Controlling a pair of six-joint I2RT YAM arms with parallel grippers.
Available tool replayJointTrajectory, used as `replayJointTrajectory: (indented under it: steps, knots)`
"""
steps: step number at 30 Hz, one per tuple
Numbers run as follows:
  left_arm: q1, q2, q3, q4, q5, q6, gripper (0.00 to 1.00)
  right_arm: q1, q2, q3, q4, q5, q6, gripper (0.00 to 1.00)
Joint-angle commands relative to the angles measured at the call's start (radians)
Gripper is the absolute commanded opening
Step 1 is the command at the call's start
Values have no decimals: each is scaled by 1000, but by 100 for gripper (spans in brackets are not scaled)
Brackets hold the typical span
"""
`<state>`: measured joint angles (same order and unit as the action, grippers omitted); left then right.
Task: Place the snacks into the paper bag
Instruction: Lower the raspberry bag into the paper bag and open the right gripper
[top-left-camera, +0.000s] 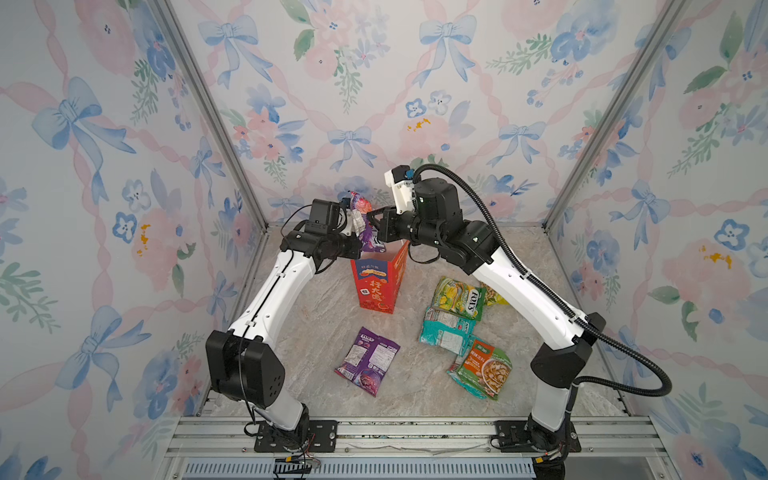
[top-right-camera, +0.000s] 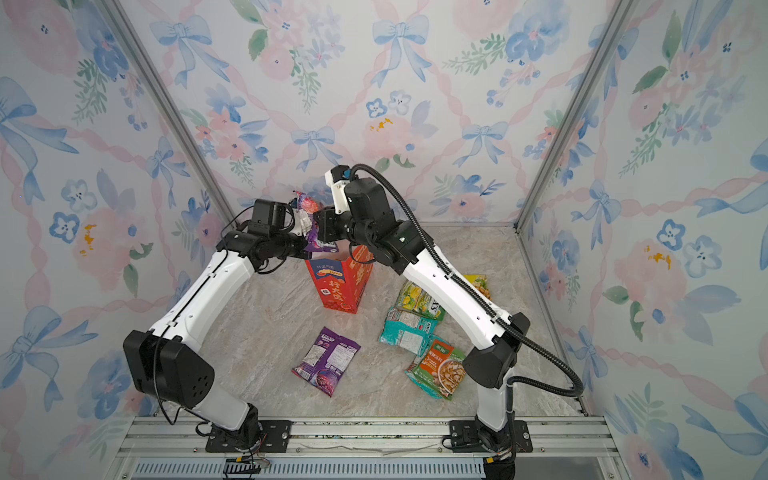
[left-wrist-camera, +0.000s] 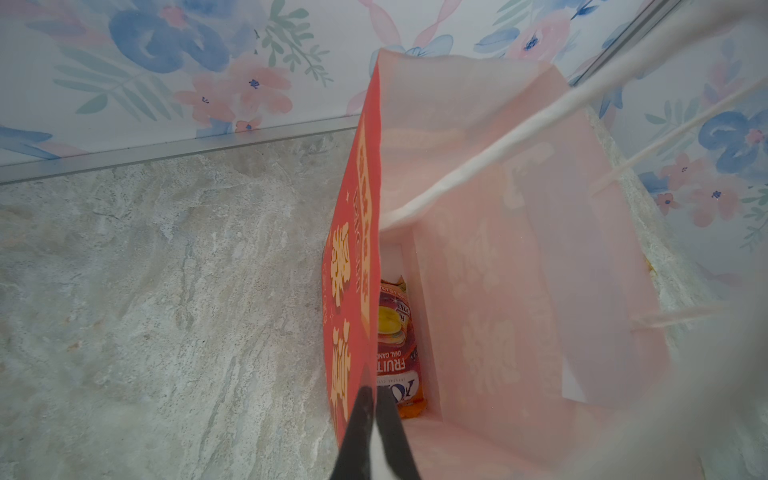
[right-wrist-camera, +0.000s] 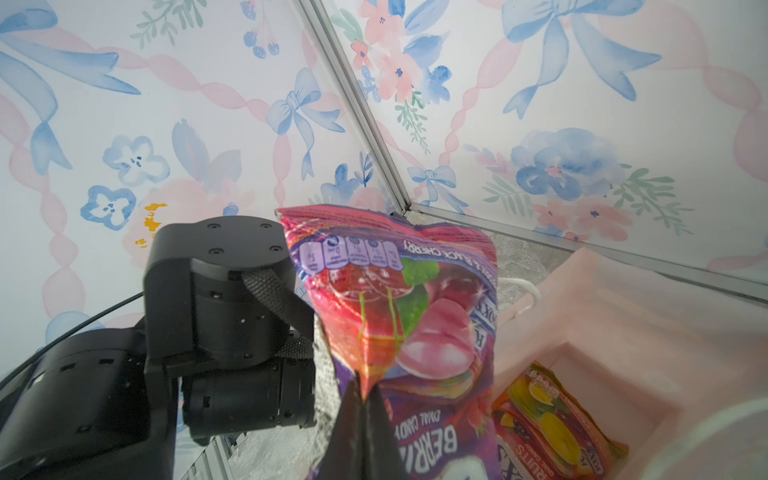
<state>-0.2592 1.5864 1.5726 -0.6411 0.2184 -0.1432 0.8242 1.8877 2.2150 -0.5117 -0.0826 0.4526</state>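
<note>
The red paper bag (top-left-camera: 380, 282) (top-right-camera: 337, 286) stands upright and open at the middle back. My left gripper (left-wrist-camera: 374, 392) is shut on the rim of its red wall (left-wrist-camera: 353, 266). An orange packet (left-wrist-camera: 399, 345) (right-wrist-camera: 552, 428) lies at the bottom of the bag. My right gripper (right-wrist-camera: 363, 388) is shut on a magenta packet (right-wrist-camera: 399, 299) (top-left-camera: 360, 220), which hangs over the bag's mouth. On the table lie a purple packet (top-left-camera: 368, 361), a yellow-green one (top-left-camera: 459, 297), a teal one (top-left-camera: 442, 332), a green one (top-left-camera: 482, 368) and a yellow one (top-left-camera: 492, 296) half hidden by the right arm.
Floral walls close in the marble table (top-left-camera: 307, 332) on three sides. A metal rail (top-left-camera: 415, 432) with both arm bases runs along the front. The bag's white cord handles (left-wrist-camera: 519, 133) cross above its mouth. The right arm's black cable (top-left-camera: 623, 345) loops out to the right.
</note>
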Motion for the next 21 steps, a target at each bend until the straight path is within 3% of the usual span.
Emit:
replayJointTrajectory:
  steps: [1,21]
  knots:
    - [6,-5,-11,-5,19,-9,0,-29,17,46,45,-16,10,0]
    - [6,-10,-13,-4,16,-9,0,-114,-80,-249,209,8,102,0]
